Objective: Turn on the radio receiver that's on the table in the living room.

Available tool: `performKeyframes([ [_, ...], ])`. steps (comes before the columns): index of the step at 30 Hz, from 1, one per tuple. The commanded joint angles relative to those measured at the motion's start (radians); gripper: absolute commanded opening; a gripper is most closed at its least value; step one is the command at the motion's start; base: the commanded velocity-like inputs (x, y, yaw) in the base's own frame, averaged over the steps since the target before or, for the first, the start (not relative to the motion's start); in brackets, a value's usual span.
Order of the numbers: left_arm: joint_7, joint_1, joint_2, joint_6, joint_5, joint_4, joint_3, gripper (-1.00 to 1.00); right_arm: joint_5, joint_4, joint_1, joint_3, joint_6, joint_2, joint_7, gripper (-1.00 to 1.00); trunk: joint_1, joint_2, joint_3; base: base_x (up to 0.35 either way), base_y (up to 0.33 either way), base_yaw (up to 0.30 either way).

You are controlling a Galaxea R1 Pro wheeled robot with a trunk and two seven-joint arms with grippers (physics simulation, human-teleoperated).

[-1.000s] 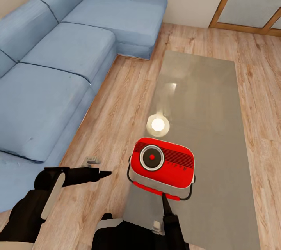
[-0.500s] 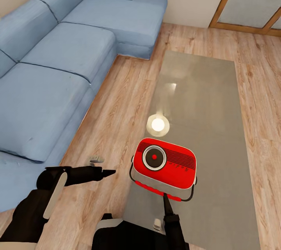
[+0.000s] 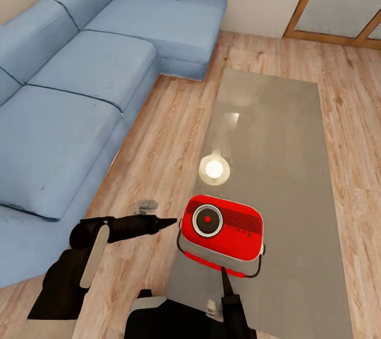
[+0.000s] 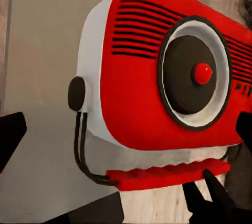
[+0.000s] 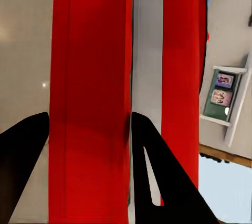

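The red radio receiver [image 3: 222, 228] is held up by its handle in my right gripper, over the near left part of the glossy grey-beige table [image 3: 280, 127], its round white-ringed dial [image 3: 207, 219] facing up and toward me. My left gripper [image 3: 170, 221] hovers just left of the radio, pointing at its side. In the left wrist view the radio [image 4: 152, 87] is close up, and the left gripper's black fingers [image 4: 10, 129] sit far apart at the picture's edges, open. My right gripper [image 3: 225, 274] reaches up to the radio's near edge. In the right wrist view its fingers [image 5: 157, 177] close on a red band of the radio [image 5: 92, 103].
A big blue sectional sofa [image 3: 79, 90] runs along the left, with a strip of light wood floor [image 3: 159, 154] between it and the table. A wood-framed glass door [image 3: 344, 6] is at the back right. A lamp's reflection [image 3: 214, 169] glows on the tabletop.
My left arm has swung right and forward, bringing its gripper close to the radio's left side. The radio has shifted and turned slightly. The right gripper stays at the radio's near edge.
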Motion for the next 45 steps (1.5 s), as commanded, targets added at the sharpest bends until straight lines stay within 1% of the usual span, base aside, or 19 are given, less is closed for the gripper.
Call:
performKeyframes([
  [1,-0.027,-0.004,-0.002,0.0,0.0,0.0,0.0,1.0,0.009,0.005,-0.001,-0.001,0.01,0.002,-0.002,-1.0,0.0,0.0,0.0,0.0,0.0,0.0],
  [2,-0.098,-0.007,-0.001,0.0,0.002,-0.001,0.0,1.0,0.009,0.008,-0.001,-0.002,0.009,0.003,-0.002,-1.0,0.0,0.0,0.0,0.0,0.0,0.0],
  [3,-0.125,-0.008,0.001,0.0,0.002,-0.001,0.0,1.0,0.009,0.009,-0.001,-0.002,0.009,0.003,-0.002,-1.0,0.0,0.0,0.0,0.0,0.0,0.0],
  [4,-0.135,-0.009,0.001,0.0,0.002,-0.001,0.0,1.0,0.009,0.01,-0.001,-0.002,0.009,0.003,-0.002,-1.0,0.0,0.0,0.0,0.0,0.0,0.0],
  [7,-0.149,-0.013,0.001,0.0,0.002,-0.001,0.0,1.0,0.009,0.01,-0.001,-0.002,0.008,0.003,-0.002,-1.0,0.0,0.0,0.0,0.0,0.0,0.0],
  [13,-0.154,-0.027,-0.006,0.0,0.003,-0.001,0.001,1.0,0.009,0.01,-0.001,-0.001,0.008,0.004,-0.002,-1.0,0.0,0.0,0.0,0.0,0.0,0.0],
  [16,-0.155,-0.031,-0.019,0.0,0.002,-0.001,0.001,1.0,0.009,0.01,-0.001,-0.001,0.008,0.004,-0.002,-1.0,0.0,0.0,0.0,0.0,0.0,0.0],
  [18,-0.154,-0.035,-0.041,0.0,-0.003,-0.001,0.0,1.0,0.009,0.01,-0.001,-0.001,0.008,0.004,-0.002,-1.0,0.0,0.0,0.0,0.0,0.0,0.0],
  [20,-0.153,-0.042,-0.075,0.0,-0.018,0.001,0.0,1.0,0.009,0.011,-0.001,-0.001,0.008,0.004,-0.002,-1.0,0.0,0.0,0.0,0.0,0.0,0.0],
  [21,-0.152,-0.046,-0.083,0.0,-0.025,0.002,0.0,1.0,0.009,0.011,-0.001,-0.001,0.008,0.005,-0.002,-1.0,0.0,0.0,0.0,0.0,0.0,0.0],
  [24,-0.15,-0.074,-0.133,0.0,-0.076,0.013,0.0,1.0,0.009,0.012,0.006,-0.002,0.008,0.01,-0.002,-1.0,0.0,0.0,0.0,0.0,0.0,0.0],
  [25,-0.149,-0.089,-0.167,0.0,-0.109,0.02,-0.005,1.0,0.009,0.012,0.02,-0.002,0.008,0.013,-0.002,-1.0,0.0,0.0,0.0,0.0,0.0,0.0],
  [27,-0.148,-0.094,-0.173,0.0,-0.113,0.023,-0.014,1.0,0.009,0.012,0.022,-0.002,0.008,0.013,-0.002,-1.0,0.0,0.0,0.0,0.0,0.0,0.0],
  [29,-0.147,-0.102,-0.179,0.0,-0.117,0.038,-0.048,1.0,0.009,0.012,0.024,-0.002,0.007,0.013,-0.002,-1.0,0.0,0.0,0.0,0.0,0.0,0.0],
  [30,-0.145,-0.105,-0.181,0.0,-0.117,0.05,-0.074,1.0,0.009,0.012,0.025,-0.002,0.006,0.013,-0.002,-1.0,0.0,0.0,0.0,0.0,0.0,0.0],
  [32,-0.144,-0.106,-0.183,0.0,-0.117,0.056,-0.085,1.0,0.009,0.012,0.025,-0.002,0.006,0.013,-0.002,-1.0,0.0,0.0,0.0,0.0,0.0,0.0],
  [43,-0.143,-0.107,-0.183,0.0,-0.118,0.07,-0.093,1.0,0.009,0.012,0.025,-0.002,0.006,0.013,-0.003,-1.0,0.0,0.0,0.0,0.0,0.0,0.0],
  [44,-0.143,-0.107,-0.183,0.0,-0.118,0.082,-0.093,-1.0,0.009,0.012,0.025,-0.002,0.006,0.013,-0.003,-1.0,0.0,0.0,0.0,0.0,0.0,0.0],
  [45,-0.142,-0.107,-0.183,0.0,-0.119,0.085,-0.094,-1.0,0.009,0.012,0.025,-0.002,0.006,0.013,-0.003,-1.0,0.0,0.0,0.0,0.0,0.0,0.0],
])
